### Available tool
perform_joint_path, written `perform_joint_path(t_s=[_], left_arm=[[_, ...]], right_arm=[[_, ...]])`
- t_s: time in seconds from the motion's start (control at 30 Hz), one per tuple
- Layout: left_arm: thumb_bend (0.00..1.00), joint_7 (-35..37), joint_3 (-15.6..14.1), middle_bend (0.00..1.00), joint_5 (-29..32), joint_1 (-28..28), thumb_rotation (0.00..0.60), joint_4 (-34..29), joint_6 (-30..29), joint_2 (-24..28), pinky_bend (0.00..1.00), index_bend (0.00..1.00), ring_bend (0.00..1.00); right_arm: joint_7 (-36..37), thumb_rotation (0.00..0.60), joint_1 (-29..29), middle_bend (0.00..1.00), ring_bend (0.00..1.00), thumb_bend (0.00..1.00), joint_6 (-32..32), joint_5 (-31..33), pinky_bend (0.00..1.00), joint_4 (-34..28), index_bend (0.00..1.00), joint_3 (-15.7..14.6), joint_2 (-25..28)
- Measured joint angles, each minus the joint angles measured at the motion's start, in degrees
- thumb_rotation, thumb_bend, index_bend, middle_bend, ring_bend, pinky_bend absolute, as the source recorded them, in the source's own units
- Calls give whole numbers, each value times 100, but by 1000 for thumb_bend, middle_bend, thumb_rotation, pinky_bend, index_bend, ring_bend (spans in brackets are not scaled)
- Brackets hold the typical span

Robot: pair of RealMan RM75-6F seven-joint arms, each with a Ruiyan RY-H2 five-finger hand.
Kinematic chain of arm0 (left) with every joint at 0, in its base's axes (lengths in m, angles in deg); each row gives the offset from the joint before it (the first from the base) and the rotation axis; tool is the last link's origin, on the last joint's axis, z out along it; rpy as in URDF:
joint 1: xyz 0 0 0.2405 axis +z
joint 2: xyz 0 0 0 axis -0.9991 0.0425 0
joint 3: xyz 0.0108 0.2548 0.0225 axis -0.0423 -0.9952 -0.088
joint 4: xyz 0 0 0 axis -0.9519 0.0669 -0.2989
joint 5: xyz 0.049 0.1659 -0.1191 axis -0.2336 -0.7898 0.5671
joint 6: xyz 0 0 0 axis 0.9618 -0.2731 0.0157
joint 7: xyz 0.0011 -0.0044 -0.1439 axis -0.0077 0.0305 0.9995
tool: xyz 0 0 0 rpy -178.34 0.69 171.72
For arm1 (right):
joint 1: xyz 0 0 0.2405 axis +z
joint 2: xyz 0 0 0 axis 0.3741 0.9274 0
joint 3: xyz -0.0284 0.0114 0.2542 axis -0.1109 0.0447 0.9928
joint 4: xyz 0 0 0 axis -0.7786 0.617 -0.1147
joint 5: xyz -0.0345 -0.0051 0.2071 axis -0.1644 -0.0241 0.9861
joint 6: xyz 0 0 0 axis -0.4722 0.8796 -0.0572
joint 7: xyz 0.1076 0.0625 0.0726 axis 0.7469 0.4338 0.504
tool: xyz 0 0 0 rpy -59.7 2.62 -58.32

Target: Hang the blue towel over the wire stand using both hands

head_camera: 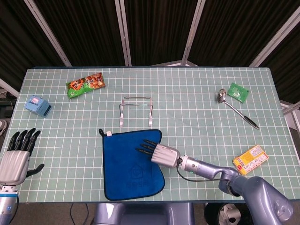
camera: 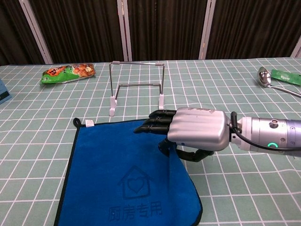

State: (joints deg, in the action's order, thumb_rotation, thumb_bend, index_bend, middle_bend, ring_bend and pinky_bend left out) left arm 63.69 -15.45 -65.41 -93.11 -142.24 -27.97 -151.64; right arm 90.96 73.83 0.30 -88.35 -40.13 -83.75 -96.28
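Note:
The blue towel (head_camera: 129,164) (camera: 117,174) lies flat near the table's front edge, with a small loop at its far left corner. The wire stand (head_camera: 136,110) (camera: 136,87) stands upright just behind it, bare. My right hand (head_camera: 159,152) (camera: 193,129) reaches in from the right, its fingers stretched out over the towel's far right corner and its thumb down by the towel's right edge. It holds that edge between thumb and finger. My left hand (head_camera: 18,154) hovers at the front left, well clear of the towel, fingers spread and empty. The chest view does not show it.
A green snack bag (head_camera: 86,85) (camera: 68,73) lies at the back left and a small blue box (head_camera: 38,105) at the left. On the right are a metal spoon (head_camera: 236,110), a green packet (head_camera: 238,91) and a yellow packet (head_camera: 251,159).

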Motion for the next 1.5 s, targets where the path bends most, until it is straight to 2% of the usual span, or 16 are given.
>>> perform_joint_path(t_s=[0.4,0.6,0.67,0.73,0.83,0.93,1.17,1.5], left_arm=[[0,-29,-9,0,8,-14,600,14,17,-22,0,0,0],[0,-7,-52,0,-132,-174,600,137,270,-81,0,2,0],[0,12,-79,0,-240,-321,600,211,500,-122,0,42,0],[4,35,-98,0,-412,-539,600,305,770,-190,0,143,0],[69,106,-110,0,-725,-937,600,509,1171,-359,0,286,0],[135,239,-117,0,-1052,-1329,600,796,1546,-598,0,357,0],[192,498,-182,0,-1462,-2008,600,1735,2157,-1311,0,411,0],[198,615,-386,0,-1677,-2317,600,2544,2327,-1935,0,411,0]], right_arm=[[44,600,-17,0,0,630,94,28,0,95,609,-49,-28],[25,600,3,0,0,627,130,48,0,37,610,-33,18],[5,600,18,0,0,626,128,58,0,-9,610,-22,47],[-24,600,34,0,0,626,119,66,0,-66,611,-13,82],[-64,600,50,0,0,627,108,88,0,-150,611,6,128],[-89,600,55,0,0,627,93,124,0,-238,612,32,168],[-221,600,90,0,0,626,1,178,0,-436,613,78,249],[-298,600,92,0,0,627,-47,217,0,-500,613,99,283]])
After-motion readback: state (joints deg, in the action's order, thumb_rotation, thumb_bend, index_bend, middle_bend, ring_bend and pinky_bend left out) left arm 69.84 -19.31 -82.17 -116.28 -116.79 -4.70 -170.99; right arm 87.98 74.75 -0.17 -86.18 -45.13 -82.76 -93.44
